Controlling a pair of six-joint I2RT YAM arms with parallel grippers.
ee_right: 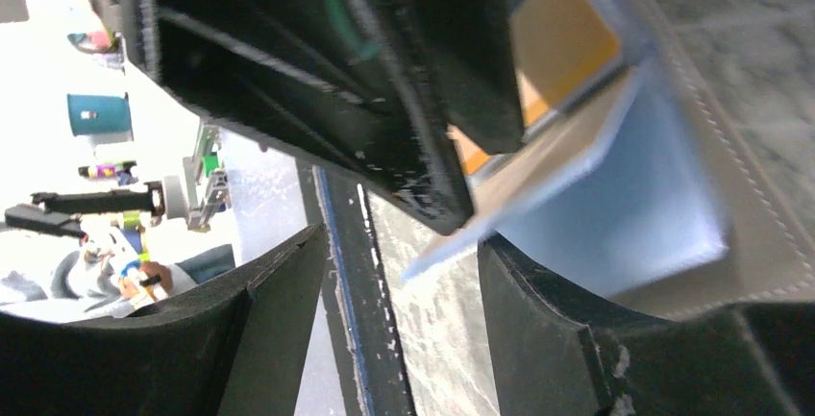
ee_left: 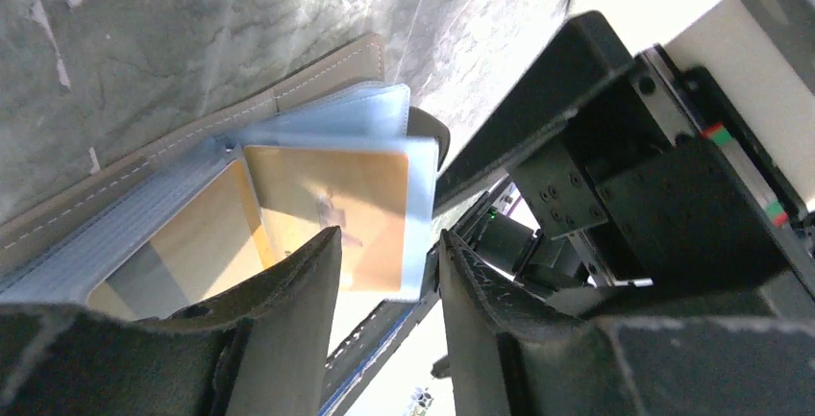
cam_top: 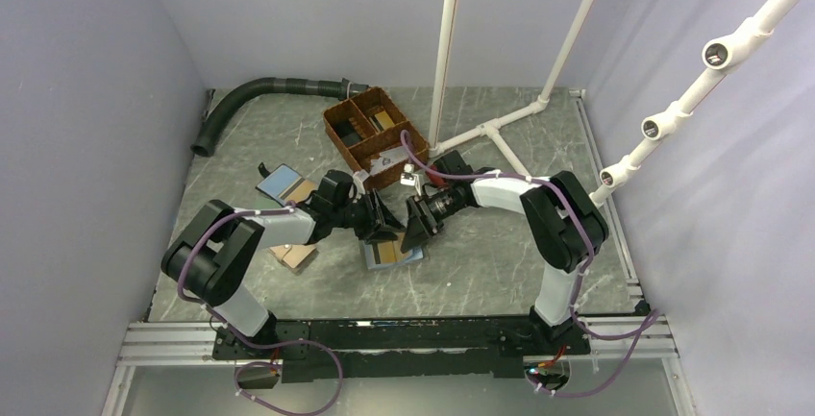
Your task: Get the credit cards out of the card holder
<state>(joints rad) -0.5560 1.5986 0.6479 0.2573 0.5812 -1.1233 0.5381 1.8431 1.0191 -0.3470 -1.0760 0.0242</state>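
Since both pincers crowd taupe-grey bifold card holder [cam_top: 394, 254], open flat on worktop [cam_top: 481, 262], finger clash likely; gold-tan credit card [ee_left: 327, 195], snug in lifted light blue sleeve leaf [ee_right: 615, 214], may drag holder. State: left pincer [ee_left: 392, 243] half open, finger against sleeve leaf, no clamp; right pincer [ee_right: 402, 238] apart, empty. Holder long axis roughly left-right, sleeve leaf edge toward right pincer.

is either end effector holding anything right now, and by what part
Nothing looks gripped: the left end effector and right end effector both stand open at the free edge of the holder's raised leaf, card inside.
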